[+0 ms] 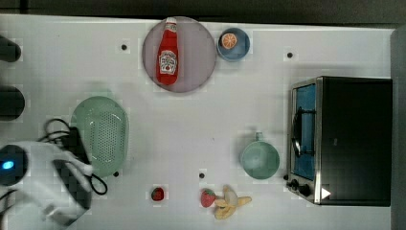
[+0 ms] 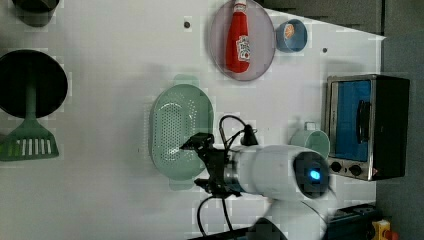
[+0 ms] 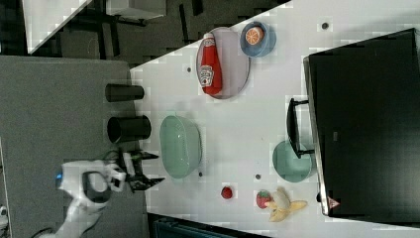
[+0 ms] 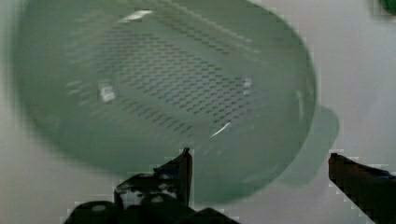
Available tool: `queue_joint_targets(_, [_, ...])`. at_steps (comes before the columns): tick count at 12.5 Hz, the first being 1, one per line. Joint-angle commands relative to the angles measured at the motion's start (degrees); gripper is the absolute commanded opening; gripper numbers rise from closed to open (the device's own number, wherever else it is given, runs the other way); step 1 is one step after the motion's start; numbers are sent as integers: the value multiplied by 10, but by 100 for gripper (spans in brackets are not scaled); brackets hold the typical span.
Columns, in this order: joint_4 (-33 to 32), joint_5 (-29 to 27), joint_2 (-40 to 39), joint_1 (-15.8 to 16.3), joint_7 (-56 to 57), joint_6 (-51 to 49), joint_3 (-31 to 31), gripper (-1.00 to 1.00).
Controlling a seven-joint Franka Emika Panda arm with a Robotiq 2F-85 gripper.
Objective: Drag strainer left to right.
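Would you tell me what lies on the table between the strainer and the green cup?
Nothing: in the top view the white table is bare between the strainer and the green cup.

pale mint-green oval perforated plastic strainer (image 2: pixel 177 131) on white table (image 2: pixel 110 75) | black two-fingered gripper (image 2: pixel 199 165) spread wide above strainer's lower rim | red ketchup bottle (image 2: pixel 238 37) lying on round grey plate (image 2: pixel 262 50) | green slotted spatula (image 2: pixel 29 140) at the left view's left

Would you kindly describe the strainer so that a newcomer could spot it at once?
In the top view, start at the black toaster oven on the right and cross the white table to the far left. The strainer is the pale mint oval bowl; its dotted holes and larger size distinguish it from the smooth green cup.
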State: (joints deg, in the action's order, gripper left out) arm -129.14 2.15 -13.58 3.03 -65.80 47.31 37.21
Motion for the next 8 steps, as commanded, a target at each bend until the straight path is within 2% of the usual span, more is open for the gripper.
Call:
queue_joint_targets(1, [-4,31,-40,-18,-127,69,-12,100])
queue_joint_targets(6, [-2,106,-126,-4,-185,140,-51,100])
queue_joint_targets(8, [-1,113,-149,8,-185,172,-75,100])
